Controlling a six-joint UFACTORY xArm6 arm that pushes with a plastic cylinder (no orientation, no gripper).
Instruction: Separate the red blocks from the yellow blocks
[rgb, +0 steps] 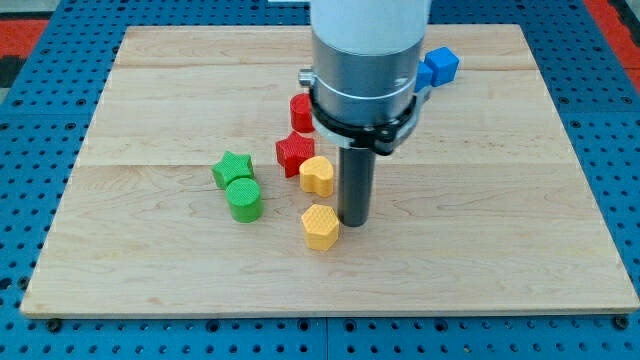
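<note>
A red star block (293, 153) lies near the board's middle, with a second red block (301, 112) just above it, partly hidden by the arm. A yellow heart block (317, 175) touches the red star's lower right. A yellow hexagon block (320, 227) lies below the heart. My tip (354, 221) rests on the board just right of the yellow hexagon and below right of the yellow heart, close to both.
A green star block (231, 167) and a green cylinder (243, 199) sit together left of the red star. Blue blocks (437, 68) show at the view's top right, partly behind the arm. The wooden board (500, 200) lies on a blue pegboard.
</note>
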